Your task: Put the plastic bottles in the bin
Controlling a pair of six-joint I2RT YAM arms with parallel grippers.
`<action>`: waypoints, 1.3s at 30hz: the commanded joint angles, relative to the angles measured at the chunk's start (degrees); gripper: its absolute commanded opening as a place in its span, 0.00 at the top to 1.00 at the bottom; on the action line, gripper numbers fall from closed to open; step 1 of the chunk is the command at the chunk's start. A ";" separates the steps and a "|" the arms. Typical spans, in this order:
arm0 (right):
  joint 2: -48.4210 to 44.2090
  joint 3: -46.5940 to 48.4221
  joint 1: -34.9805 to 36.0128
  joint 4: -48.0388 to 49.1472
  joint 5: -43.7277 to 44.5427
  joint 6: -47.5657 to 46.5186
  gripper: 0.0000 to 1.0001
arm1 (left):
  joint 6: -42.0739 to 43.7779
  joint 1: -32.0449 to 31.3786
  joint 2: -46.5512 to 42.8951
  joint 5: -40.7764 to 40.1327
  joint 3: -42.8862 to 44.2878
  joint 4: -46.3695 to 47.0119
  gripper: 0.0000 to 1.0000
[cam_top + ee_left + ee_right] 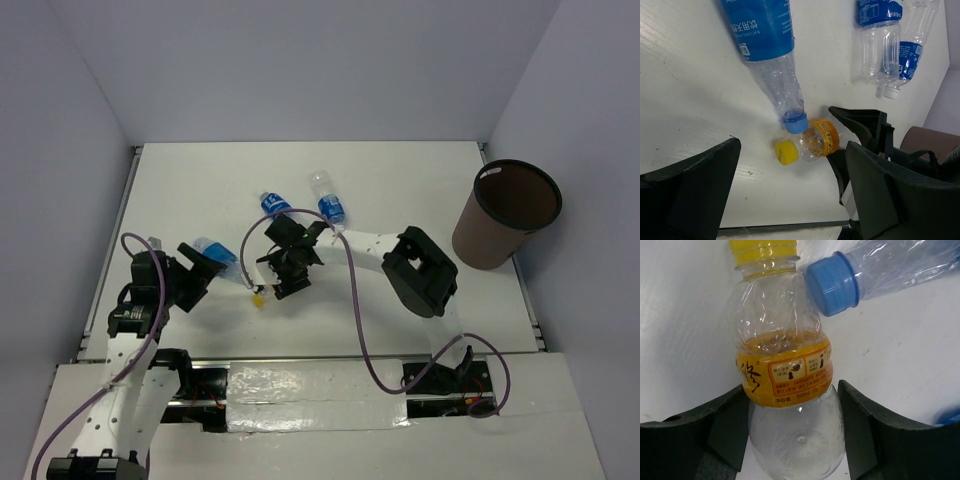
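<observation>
The stubby yellow-capped bottle [782,330] lies on its side on the white table [420,180]. Its lower body is gripped between the pads of the right gripper [794,400]. A blue-labelled bottle [765,40] lies beside it, its blue cap [795,121] touching the stubby one's neck. The left gripper [792,150] hangs near that bottle, jaws spread wide and empty. A second blue-labelled bottle [272,205] and a third blue-labelled bottle [328,200] lie farther back. The brown bin [485,240] stands upright at the table's right edge, well apart.
</observation>
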 commanded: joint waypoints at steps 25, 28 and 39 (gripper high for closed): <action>-58.61 -14.09 -68.72 10.82 -6.31 38.49 0.63 | -0.36 0.02 13.94 2.23 -0.19 14.26 0.01; -58.08 -16.28 -71.48 13.71 1.40 41.23 0.66 | 0.43 0.02 15.88 2.33 1.13 14.53 0.01; -47.19 -11.72 -82.03 15.31 7.05 49.94 0.71 | 0.79 -0.07 17.55 2.41 1.66 15.49 0.01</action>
